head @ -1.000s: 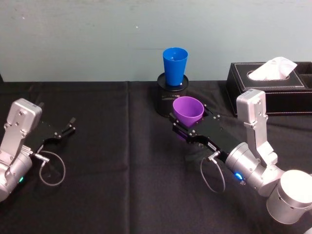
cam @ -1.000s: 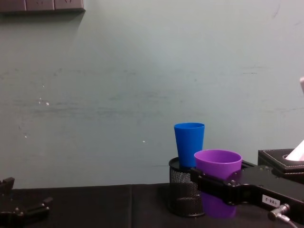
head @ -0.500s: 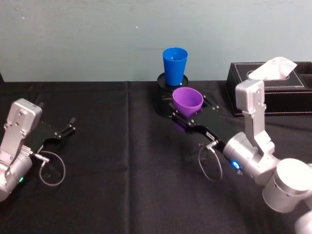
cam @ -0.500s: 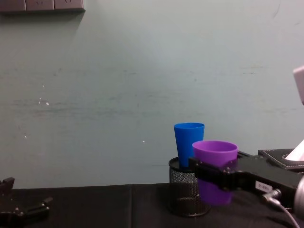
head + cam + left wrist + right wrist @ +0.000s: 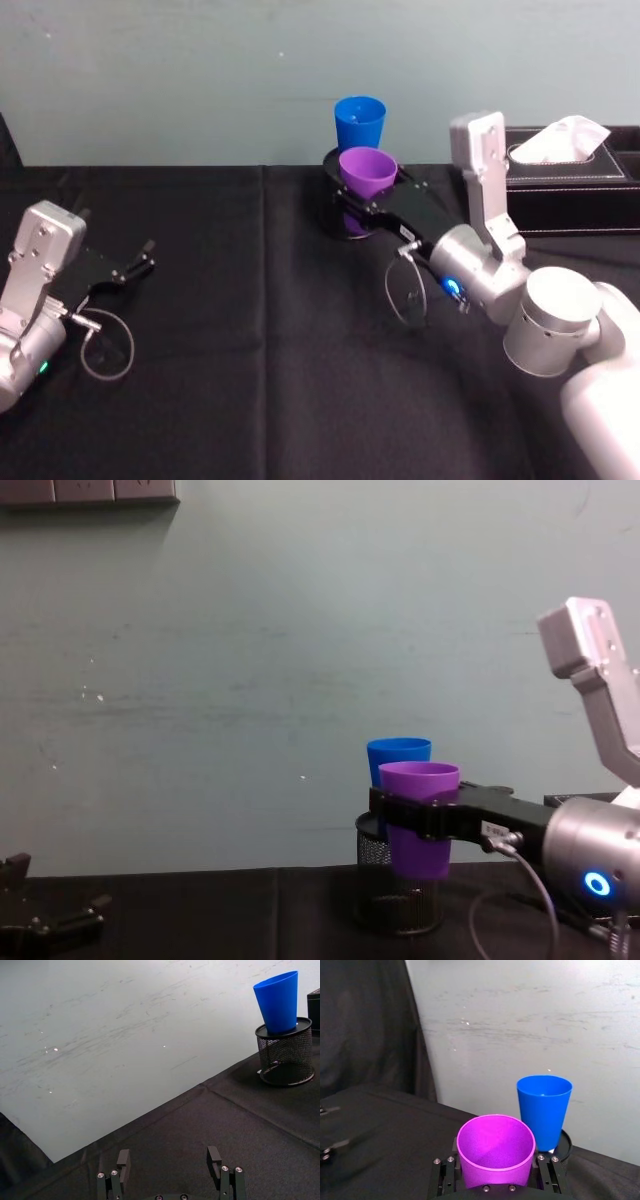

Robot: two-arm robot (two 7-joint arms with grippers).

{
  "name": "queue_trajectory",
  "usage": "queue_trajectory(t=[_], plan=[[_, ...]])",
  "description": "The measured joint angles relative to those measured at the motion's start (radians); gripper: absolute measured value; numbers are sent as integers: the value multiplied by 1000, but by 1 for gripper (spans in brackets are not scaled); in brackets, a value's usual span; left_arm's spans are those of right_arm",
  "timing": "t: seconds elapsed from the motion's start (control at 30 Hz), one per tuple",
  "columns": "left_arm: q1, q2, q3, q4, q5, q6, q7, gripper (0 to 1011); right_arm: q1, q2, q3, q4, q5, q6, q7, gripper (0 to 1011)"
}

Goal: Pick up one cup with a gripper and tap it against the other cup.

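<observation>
The purple cup (image 5: pixel 367 170) is lifted off the table, upright, with my right gripper (image 5: pixel 363 203) shut on its sides. In the right wrist view the cup (image 5: pixel 496 1152) sits between the black fingers (image 5: pixel 441 1176). The blue cup (image 5: pixel 360 120) stands upright on top of a black mesh pen holder (image 5: pixel 330 205), just behind the purple one. In the chest view the purple cup (image 5: pixel 418 815) overlaps the blue cup (image 5: pixel 396 751); I cannot tell whether they touch. My left gripper (image 5: pixel 135 268) rests open and empty at the table's left side.
A black tissue box (image 5: pixel 575 180) with a white tissue stands at the back right, behind my right arm. A black cloth (image 5: pixel 240 330) covers the table. A pale wall runs close behind the cups.
My right gripper has carried the purple cup up and away from me, toward the blue cup. The left arm has not moved.
</observation>
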Motion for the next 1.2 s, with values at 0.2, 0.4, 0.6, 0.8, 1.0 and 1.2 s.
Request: queue_trajectory(t=[0.2,0.4,0.6,0.8,1.0,1.2], plan=[[0,0,0,0,0,0,0,1000,40,-20,-2,36,-21,51,-30,734],[0,0,0,0,0,0,0,1000,62,-31,4,49,-35,82,-48,734],[0,0,0,0,0,0,0,1000,72,-39,13,60,-38,83,-49,734],[0,0,0,0,0,0,0,1000,95,-52,22,101,-37,80,-44,734],[0,0,0,0,0,0,0,1000,123,-63,26,148,-37,68,-39,734],[0,0,0,0,0,0,0,1000,135,-69,29,164,-39,59,-37,734]])
